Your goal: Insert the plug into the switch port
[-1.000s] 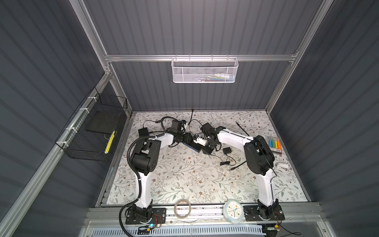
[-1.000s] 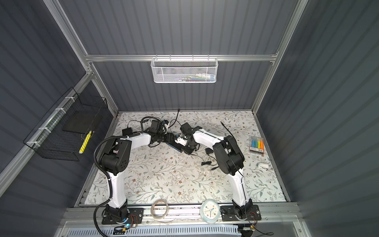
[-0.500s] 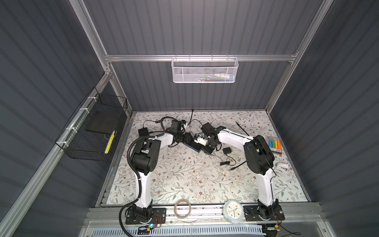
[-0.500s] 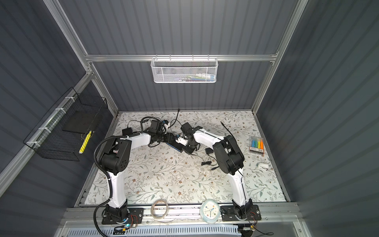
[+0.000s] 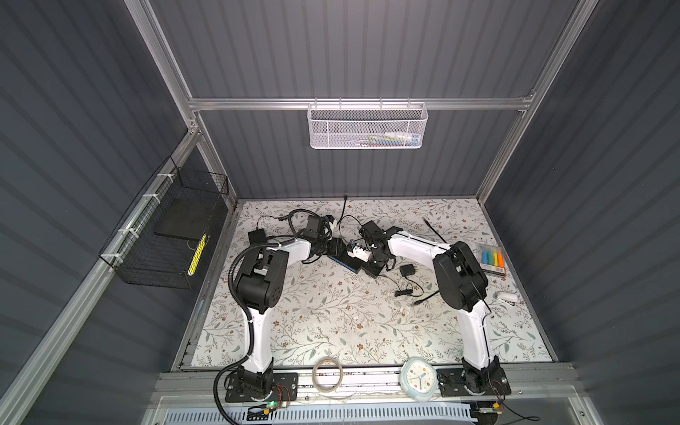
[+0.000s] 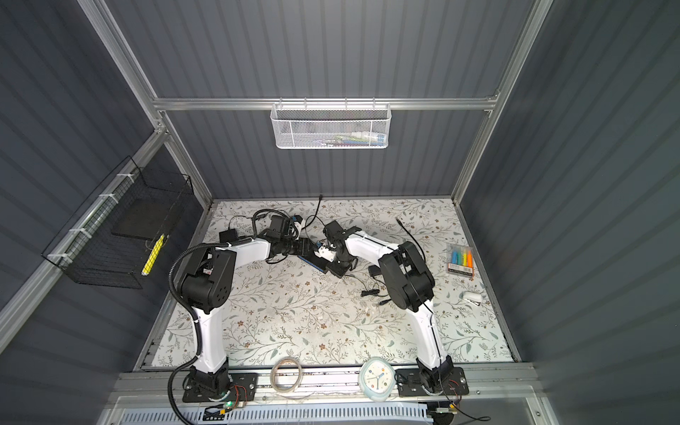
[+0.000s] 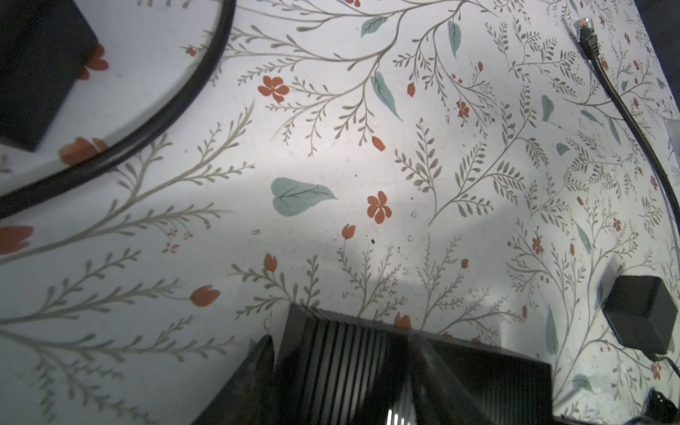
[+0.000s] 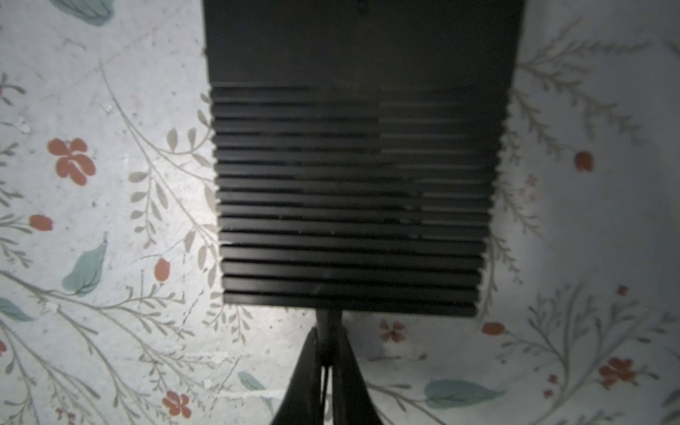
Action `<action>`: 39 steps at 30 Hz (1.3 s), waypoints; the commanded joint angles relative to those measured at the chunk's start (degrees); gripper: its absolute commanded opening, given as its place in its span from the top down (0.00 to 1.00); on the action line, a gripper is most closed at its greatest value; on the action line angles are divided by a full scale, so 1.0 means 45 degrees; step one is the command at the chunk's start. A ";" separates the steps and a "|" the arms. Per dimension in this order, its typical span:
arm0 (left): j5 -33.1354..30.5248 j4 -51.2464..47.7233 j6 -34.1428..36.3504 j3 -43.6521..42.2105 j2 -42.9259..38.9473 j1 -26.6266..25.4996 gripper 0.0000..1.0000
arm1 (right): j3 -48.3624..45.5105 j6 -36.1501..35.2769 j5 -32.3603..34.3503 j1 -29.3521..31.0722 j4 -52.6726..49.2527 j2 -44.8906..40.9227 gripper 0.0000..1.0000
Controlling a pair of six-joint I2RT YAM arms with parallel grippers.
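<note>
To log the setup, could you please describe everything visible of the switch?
The switch is a flat black box. Its top is ribbed with parallel fins and smooth at one end, and a blue side edge shows in a top view. It sits between the arms. The left gripper appears to clamp one end, while the right gripper pinches a plug at its edge.

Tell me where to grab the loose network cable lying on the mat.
Grip the black boot just behind the clear plug, coming straight down from above and pinching across its narrow sides. The cable lies flat on the mat with bare space either side.
</note>
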 commanded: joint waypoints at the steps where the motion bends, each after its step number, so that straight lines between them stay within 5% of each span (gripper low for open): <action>1: -0.0384 -0.0261 -0.0245 -0.0318 0.0504 0.0030 0.42 | 0.0305 0.0407 -0.0059 -0.0004 -0.0193 0.0211 0.93; 12: -0.0666 0.0216 -0.0962 -0.0704 0.0562 0.0022 0.43 | 0.0263 0.2133 -0.0041 0.0214 0.0192 0.0068 1.00; 39: -0.0003 0.1645 -0.1553 -0.2257 0.0874 -0.0188 0.45 | 0.0973 0.4210 0.0505 0.1018 0.0838 0.0163 1.00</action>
